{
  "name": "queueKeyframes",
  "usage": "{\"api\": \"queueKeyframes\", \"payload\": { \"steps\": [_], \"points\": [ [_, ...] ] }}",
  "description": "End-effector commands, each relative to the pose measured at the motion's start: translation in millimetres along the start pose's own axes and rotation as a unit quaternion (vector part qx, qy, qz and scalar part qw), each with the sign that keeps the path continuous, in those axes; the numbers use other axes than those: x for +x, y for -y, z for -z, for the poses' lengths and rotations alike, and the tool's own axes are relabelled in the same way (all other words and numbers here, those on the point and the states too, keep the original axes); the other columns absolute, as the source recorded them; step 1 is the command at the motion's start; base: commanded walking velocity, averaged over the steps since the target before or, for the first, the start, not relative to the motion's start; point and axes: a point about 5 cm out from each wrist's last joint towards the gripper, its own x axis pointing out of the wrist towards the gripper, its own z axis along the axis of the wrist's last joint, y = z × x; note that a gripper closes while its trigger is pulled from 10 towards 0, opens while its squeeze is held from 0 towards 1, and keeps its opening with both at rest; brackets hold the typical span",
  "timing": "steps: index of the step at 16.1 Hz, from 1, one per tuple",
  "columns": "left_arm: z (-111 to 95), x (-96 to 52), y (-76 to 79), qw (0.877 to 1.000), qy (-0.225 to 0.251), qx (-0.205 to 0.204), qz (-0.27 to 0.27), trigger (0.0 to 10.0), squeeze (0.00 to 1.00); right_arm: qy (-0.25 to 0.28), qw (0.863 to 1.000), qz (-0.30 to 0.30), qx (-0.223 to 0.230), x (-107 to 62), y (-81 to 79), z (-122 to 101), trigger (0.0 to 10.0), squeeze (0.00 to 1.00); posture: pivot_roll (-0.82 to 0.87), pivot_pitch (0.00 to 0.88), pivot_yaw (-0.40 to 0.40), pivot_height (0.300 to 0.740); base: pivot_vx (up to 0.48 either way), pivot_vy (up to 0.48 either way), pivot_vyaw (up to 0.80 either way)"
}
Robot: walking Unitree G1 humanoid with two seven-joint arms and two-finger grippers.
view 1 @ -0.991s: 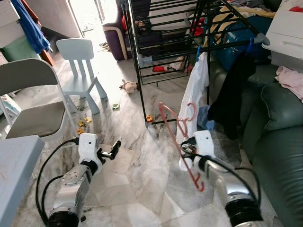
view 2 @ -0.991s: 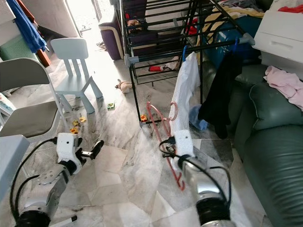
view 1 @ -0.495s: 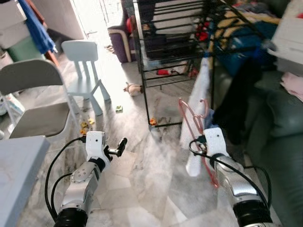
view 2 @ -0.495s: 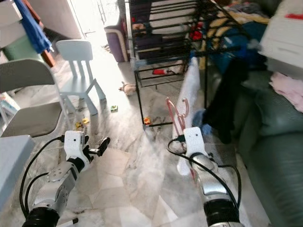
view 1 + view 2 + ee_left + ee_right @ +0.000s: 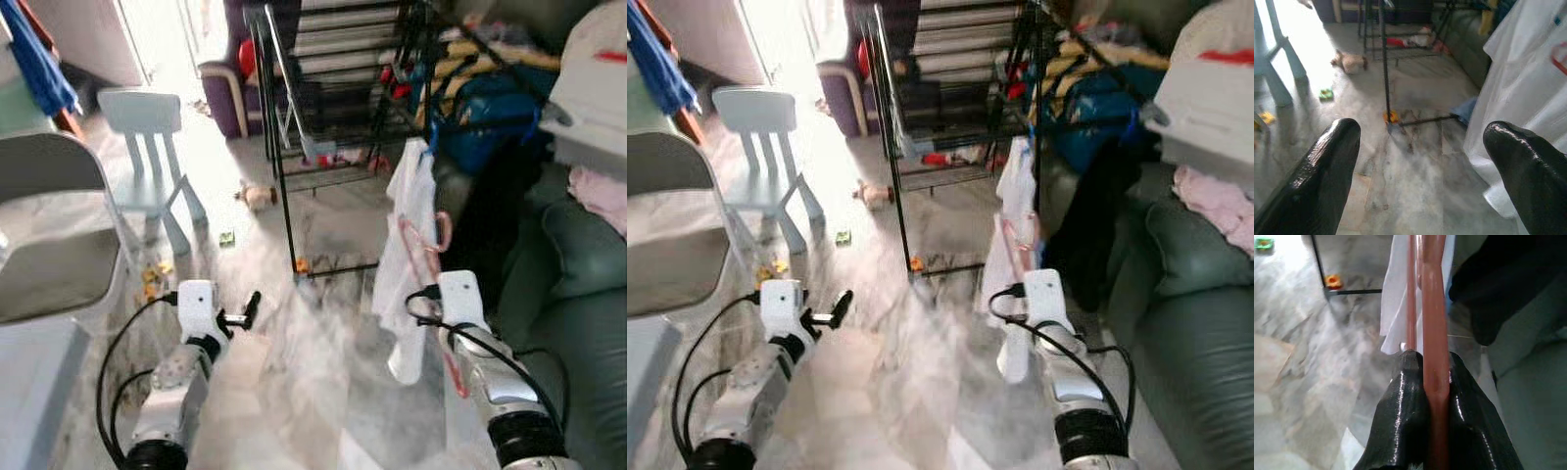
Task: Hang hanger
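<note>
Right gripper fingers clamp pink hanger beside white garment; left gripper fingers spread.

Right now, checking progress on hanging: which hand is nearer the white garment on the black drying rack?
Right. The right hand, gripping the pink plastic hanger, is against the white garment; the left hand hovers open, well aside.

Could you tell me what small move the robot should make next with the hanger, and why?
Probably raise the right pincer up and forward toward the black drying rack. It is shut on the pink hanger, whose hook is low beside the hanging white garment, well below the rack's rails.
</note>
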Motion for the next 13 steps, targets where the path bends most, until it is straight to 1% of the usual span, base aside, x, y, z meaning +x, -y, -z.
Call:
{"api": "queueKeyframes", "payload": {
  "steps": [1, 3, 4, 5, 6, 7, 9, 10, 11, 13],
  "points": [
    [-2.3, -1.0, -8.3, 1.0, 0.003, 0.008, -0.02, 10.0, 0.0, 0.01, 1.0, -0.008, 0.002, 2.5, -7.8, -8.5, 10.0, 0.0, -0.13, 0.0, 0.027, 0.74, 0.428, 0.0, 0.0],
    [-6.0, 0.4, -6.3, 1.0, 0.014, 0.019, -0.021, 10.0, 0.0, 0.007, 1.0, -0.01, -0.004, 4.2, -7.9, -7.7, 10.0, 0.0, -0.12, 0.0, 0.002, 0.74, 0.452, 0.0, 0.0],
    [-7.0, 1.0, -5.9, 0.999, 0.014, 0.035, -0.028, 10.0, 0.0, 0.004, 1.0, -0.01, -0.003, 5.5, -8.2, -8.2, 10.0, 0.0, -0.11, 0.0, -0.001, 0.74, 0.48, 0.0, 0.0],
    [-7.7, 2.7, -4.1, 0.999, 0.016, 0.023, -0.028, 10.0, 0.0, 0.003, 1.0, -0.01, 0.0, 7.9, -10.0, -10.5, 10.0, 0.0, -0.11, 0.0, 0.004, 0.74, 0.48, 0.0, 0.0],
    [-8.6, 3.6, -2.4, 0.999, 0.017, 0.023, -0.025, 10.0, 0.0, 0.004, 1.0, -0.011, -0.001, 9.0, -11.5, -12.0, 10.0, 0.0, -0.11, 0.0, 0.008, 0.74, 0.48, 0.0, 0.0],
    [-10.0, 4.2, -0.6, 0.999, 0.017, 0.036, -0.02, 10.0, 0.0, 0.005, 1.0, -0.012, 0.0, 10.2, -13.1, -13.3, 10.0, 0.0, -0.11, 0.0, 0.019, 0.74, 0.472, 0.0, 0.0],
    [-10.9, 3.5, 1.3, 0.999, 0.012, 0.051, -0.006, 10.0, 0.0, 0.016, 1.0, -0.008, 0.002, 12.3, -12.6, -15.4, 10.0, 0.0, -0.11, 0.0, 0.049, 0.74, 0.48, 0.0, 0.0],
    [-10.5, 3.6, 1.0, 0.999, 0.008, 0.05, -0.004, 10.0, 0.0, 0.022, 1.0, -0.007, -0.004, 12.9, -12.3, -16.6, 10.0, 0.0, -0.11, 0.0, 0.053, 0.74, 0.48, 0.0, 0.0],
    [-8.8, 3.5, 0.7, 0.999, 0.002, 0.045, -0.001, 10.0, 0.0, 0.036, 0.999, -0.02, -0.013, 12.2, -15.2, -19.4, 10.0, 0.0, -0.11, 0.0, 0.064, 0.74, 0.469, 0.0, 0.0],
    [-9.7, 4.3, 1.0, 0.999, 0.003, 0.044, 0.002, 10.0, 0.0, 0.058, 0.998, -0.028, -0.02, 10.3, -17.4, -26.1, 10.0, 0.0, -0.12, 0.0, 0.074, 0.74, 0.446, 0.0, 0.0]
  ]
}}
